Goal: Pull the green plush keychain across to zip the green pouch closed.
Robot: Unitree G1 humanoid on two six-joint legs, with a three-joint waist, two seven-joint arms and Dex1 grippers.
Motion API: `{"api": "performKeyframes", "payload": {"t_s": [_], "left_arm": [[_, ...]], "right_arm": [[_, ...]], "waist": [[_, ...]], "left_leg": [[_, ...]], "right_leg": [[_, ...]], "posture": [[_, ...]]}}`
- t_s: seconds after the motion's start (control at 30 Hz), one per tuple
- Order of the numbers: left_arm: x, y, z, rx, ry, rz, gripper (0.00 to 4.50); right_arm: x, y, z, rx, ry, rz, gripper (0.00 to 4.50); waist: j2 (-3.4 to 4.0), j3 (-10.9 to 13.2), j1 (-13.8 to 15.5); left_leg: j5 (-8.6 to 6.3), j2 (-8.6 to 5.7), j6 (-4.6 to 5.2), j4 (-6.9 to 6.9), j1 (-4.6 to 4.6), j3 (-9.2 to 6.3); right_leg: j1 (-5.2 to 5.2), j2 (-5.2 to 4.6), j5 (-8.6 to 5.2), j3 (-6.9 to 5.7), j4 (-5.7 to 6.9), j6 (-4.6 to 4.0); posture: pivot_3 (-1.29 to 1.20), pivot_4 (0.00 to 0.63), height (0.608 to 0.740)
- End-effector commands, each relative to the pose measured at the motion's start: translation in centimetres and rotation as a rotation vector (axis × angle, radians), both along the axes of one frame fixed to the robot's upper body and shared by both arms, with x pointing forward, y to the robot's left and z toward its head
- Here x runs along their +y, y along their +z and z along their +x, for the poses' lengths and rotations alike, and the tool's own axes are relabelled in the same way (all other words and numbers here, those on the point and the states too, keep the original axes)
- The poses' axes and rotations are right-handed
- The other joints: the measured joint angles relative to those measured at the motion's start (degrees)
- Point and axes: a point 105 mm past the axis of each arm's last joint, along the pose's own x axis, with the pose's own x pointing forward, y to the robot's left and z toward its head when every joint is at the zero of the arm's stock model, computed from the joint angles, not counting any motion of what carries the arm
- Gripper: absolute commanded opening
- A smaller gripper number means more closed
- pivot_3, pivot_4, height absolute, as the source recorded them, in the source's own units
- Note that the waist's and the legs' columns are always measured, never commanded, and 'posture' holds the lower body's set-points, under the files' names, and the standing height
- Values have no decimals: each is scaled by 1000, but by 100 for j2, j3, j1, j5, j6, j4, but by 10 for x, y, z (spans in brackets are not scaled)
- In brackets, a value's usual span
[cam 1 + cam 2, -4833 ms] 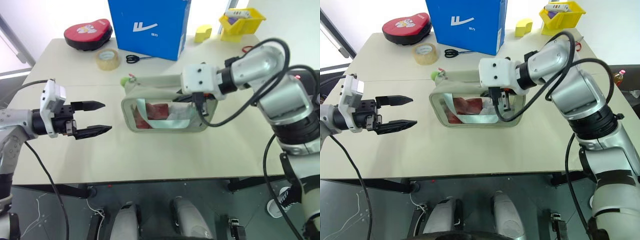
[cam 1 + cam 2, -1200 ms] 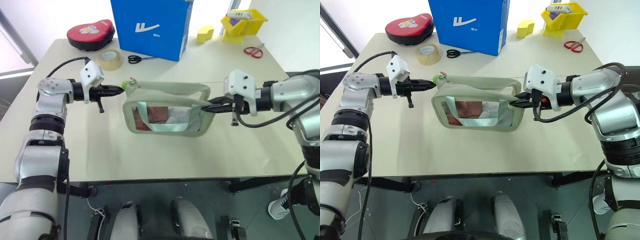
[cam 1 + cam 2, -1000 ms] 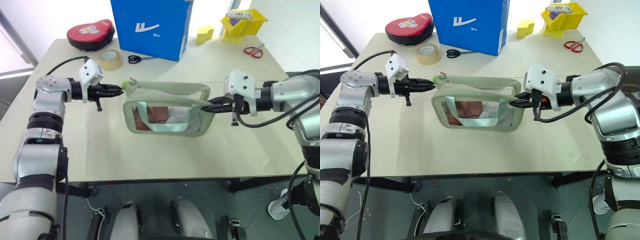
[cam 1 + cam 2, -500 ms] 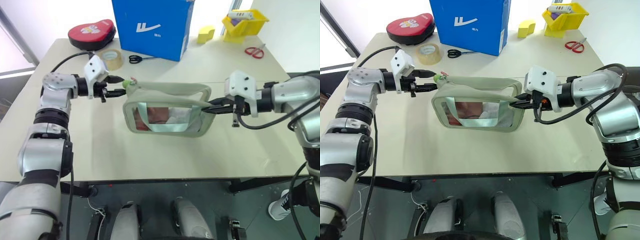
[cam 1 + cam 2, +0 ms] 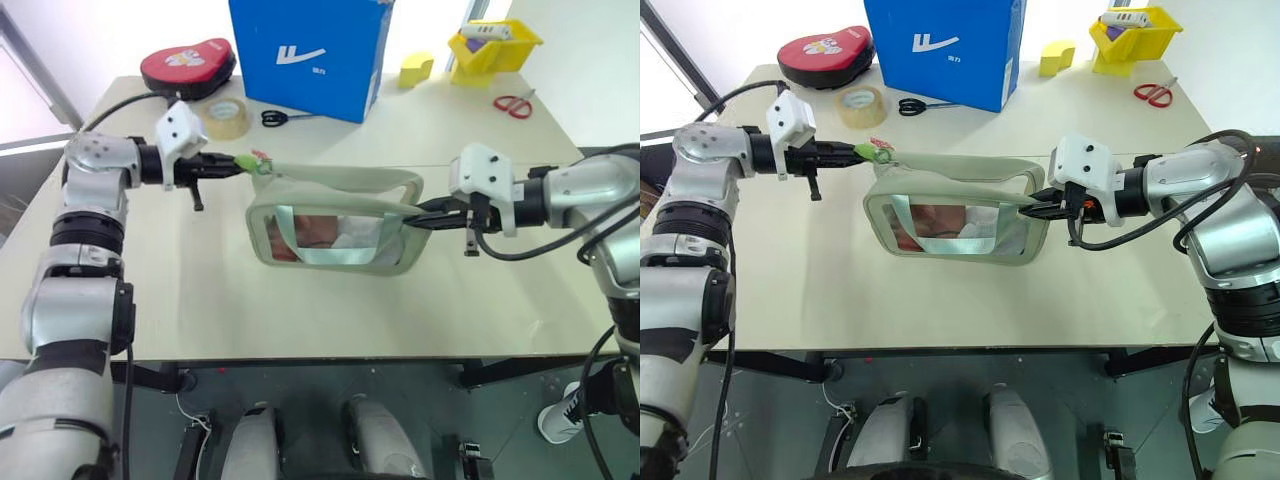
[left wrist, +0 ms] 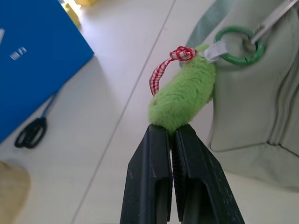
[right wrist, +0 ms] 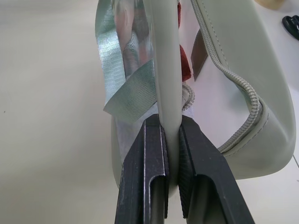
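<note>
Table (image 5: 330, 300) carries a blue box (image 5: 310, 50) at the back. Green pouch (image 5: 335, 225) sits mid-table, its top gaping. Right gripper (image 7: 172, 135) is clamped on the pouch's right end edge. Left gripper (image 6: 172, 135) is clenched on the green plush keychain (image 6: 184, 95) at the pouch's left top corner, hooked to a green ring (image 6: 238, 45).

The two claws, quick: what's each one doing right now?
Left gripper: shut on the green plush keychain.
Right gripper: shut on the green pouch, pinching its edge.
</note>
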Motion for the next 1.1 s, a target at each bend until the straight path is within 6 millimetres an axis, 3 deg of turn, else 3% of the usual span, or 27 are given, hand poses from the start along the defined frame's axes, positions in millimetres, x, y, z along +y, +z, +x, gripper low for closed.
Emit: {"api": "performKeyframes", "payload": {"t_s": [0.03,0.2,0.33,0.6,0.7,0.9,1.1], "left_arm": [[-16,50,-9,-149,-68,-54,26],[-34,57,-16,-234,-110,-15,26],[-45,66,-31,-195,-199,-118,26],[-62,23,-57,-8,-355,-47,26],[-61,13,-47,-2,-292,6,939],[-54,26,-49,-39,-288,-22,4002],[-10,32,-53,-11,-209,41,4002]], "right_arm": [[4,6,-2,-36,18,-4,0],[4,3,-3,-29,17,-13,0],[3,0,-3,-24,14,-23,0],[5,-1,-1,-26,19,-22,0],[7,1,0,-31,22,-20,0],[7,3,0,-36,21,-15,0],[7,4,4,-45,11,-15,0]], "waist": [[0,0,3],[0,0,-11],[0,0,-12],[1,0,-7],[1,-1,-5],[1,-1,-15],[1,0,-37]], "left_leg": [[0,0,0,0,-1,0],[0,0,0,0,0,-1],[0,1,0,1,2,-5],[2,2,-2,3,5,-13],[2,1,-2,7,5,-12],[1,1,-2,5,8,-12],[1,2,-2,3,9,-11]], "right_leg": [[0,0,0,0,0,0],[1,0,0,0,2,0],[0,0,0,0,4,0],[1,1,0,2,9,0],[4,1,0,1,9,0],[7,3,0,1,9,0],[5,6,0,1,9,0]], "posture": [[0,150,737],[0,150,737],[0,150,737],[0,150,737],[0,150,737],[0,150,737],[0,150,737]]}}
